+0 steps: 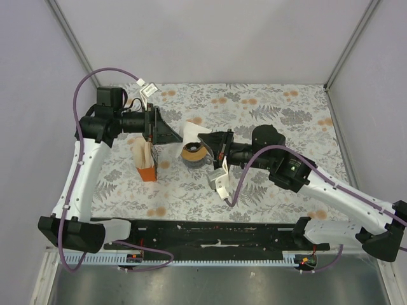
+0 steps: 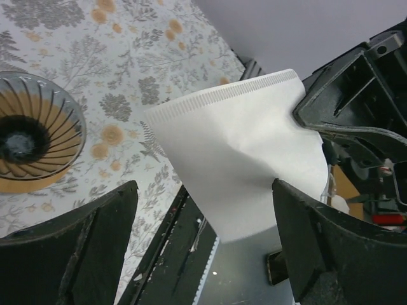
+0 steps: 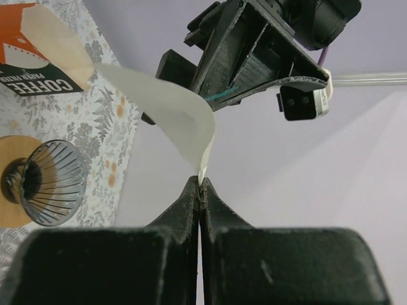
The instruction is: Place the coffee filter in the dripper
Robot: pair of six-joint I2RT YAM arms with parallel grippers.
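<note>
top external view gives me the count: one coffee filter [image 1: 193,131], one dripper [image 1: 194,153], one printed packet [image 1: 145,162], and my two arms meeting over the flowered table [image 1: 273,114]. my left gripper [image 1: 173,135] comes in from the left and my right gripper [image 1: 205,141] from the right, with the filter between them. the filter is up off the cloth and just beside the dripper, not in it. the packet stands upright near my left arm.

the filter is thin white paper, fan-shaped, with a crimped seam along one edge and a soft bend across its face. the dripper is a round funnel with a flat tan rim and a clear ribbed cone. the packet is orange and tan paper. my fingers [image 2: 70,254] are matt black plastic.

from above the grips are too small to read. the left wrist view shows my left jaws spread wide, the paper hanging between them. it is apart from the left finger, but i cannot tell whether it brushes the right one. the right wrist view alone shows my right jaws pressed flat together on the filter's lower edge, pinching it. that view also shows the word "coffee" on the packet and the dripper low on the left.
</note>
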